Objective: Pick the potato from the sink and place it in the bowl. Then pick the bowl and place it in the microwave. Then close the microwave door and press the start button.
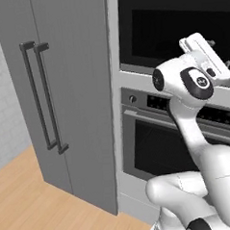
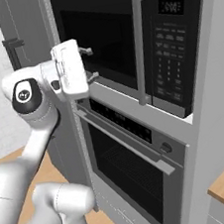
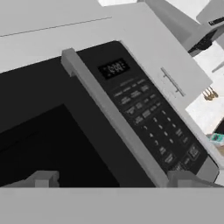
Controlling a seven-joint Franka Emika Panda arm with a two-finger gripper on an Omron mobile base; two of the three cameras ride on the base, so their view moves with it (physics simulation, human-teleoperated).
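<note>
Fingers (image 2: 90, 63) spread apart, empty, just before closed microwave door (image 2: 105, 40), button panel (image 2: 170, 61) rightward

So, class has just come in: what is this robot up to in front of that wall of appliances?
The white arm holds its tool up against the microwave door, which looks shut. The tool is open and holds nothing. To the door's right sits the dark button panel, beside the vertical door handle. The oven below is closed. With the door apparently shut, pressing start would seem to be what is left, though the tool is not on the panel.
</note>
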